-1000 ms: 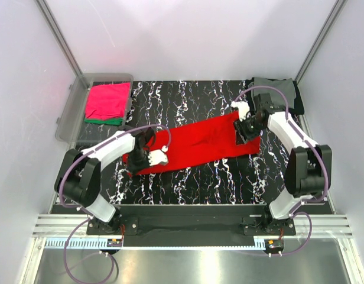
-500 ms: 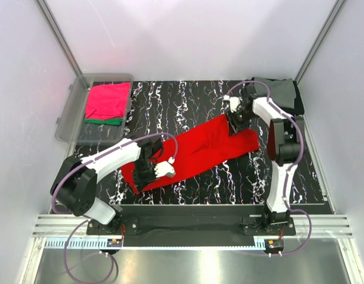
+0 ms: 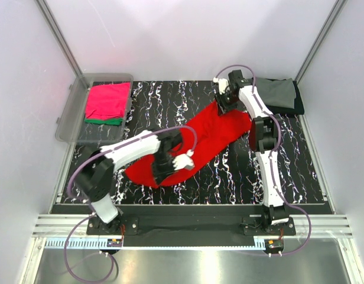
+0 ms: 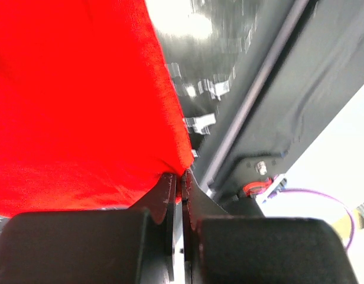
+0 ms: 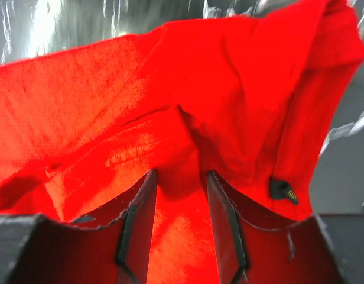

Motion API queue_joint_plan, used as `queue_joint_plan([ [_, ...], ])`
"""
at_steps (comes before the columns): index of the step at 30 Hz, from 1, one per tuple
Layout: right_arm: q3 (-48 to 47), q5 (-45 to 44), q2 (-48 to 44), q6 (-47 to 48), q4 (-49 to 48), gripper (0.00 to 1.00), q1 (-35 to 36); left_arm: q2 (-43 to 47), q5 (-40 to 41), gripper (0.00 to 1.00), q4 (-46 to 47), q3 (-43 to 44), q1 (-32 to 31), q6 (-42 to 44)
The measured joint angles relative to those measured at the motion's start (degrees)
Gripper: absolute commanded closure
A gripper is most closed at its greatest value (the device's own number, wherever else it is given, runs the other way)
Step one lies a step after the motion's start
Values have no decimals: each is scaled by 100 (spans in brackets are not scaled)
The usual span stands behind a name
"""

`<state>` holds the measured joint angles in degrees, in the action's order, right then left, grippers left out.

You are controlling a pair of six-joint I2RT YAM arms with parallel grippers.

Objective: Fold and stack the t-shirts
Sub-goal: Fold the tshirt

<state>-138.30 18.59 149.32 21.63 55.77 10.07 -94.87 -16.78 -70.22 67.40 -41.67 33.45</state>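
Observation:
A bright red t-shirt (image 3: 211,133) lies diagonally across the black marbled table (image 3: 188,94), partly bunched. My left gripper (image 3: 161,173) is shut on its near left edge; in the left wrist view the closed tips (image 4: 182,175) pinch the red hem (image 4: 81,106) above the table's front rail. My right gripper (image 3: 224,105) is at the shirt's far right end. In the right wrist view its fingers (image 5: 179,177) stand part open, pressed on the red cloth (image 5: 170,77), with a small black label to the right.
A clear plastic bin (image 3: 72,112) at the far left holds a folded magenta-pink shirt (image 3: 108,99) on a green one (image 3: 102,121). A grey shirt (image 3: 279,92) lies on a black one (image 3: 297,106) at the far right corner. White walls enclose the table.
The left gripper has carried its end of the red shirt to the right and nearer. The right gripper has pulled the other end farther away and left, so the shirt lies steeper and more bunched.

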Motion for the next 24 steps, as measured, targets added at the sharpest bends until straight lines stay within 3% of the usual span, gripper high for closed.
queue_joint_plan([
  [5,-1495,-289,826,168,92,51,164,-973,-122,97,330,990,-490,-197],
  [11,-1904,-588,1062,378,-127,41,354,-1825,-289,93,540,1738,-1263,-369],
  [14,-1902,-610,1062,352,-304,37,376,-1939,-352,74,555,1891,-1626,-459],
  [15,-1902,-619,1062,323,-376,36,376,-1958,-376,45,546,1952,-1742,-492],
  [16,-1902,-658,1062,271,-444,34,376,-1965,-393,30,544,2013,-1847,-490],
  [18,-1899,-721,1047,201,-527,33,376,-1965,-483,22,420,2201,-1971,-492],
  [24,-741,-756,28,20,-592,32,356,-1604,-387,18,348,2754,-1832,-472],
])
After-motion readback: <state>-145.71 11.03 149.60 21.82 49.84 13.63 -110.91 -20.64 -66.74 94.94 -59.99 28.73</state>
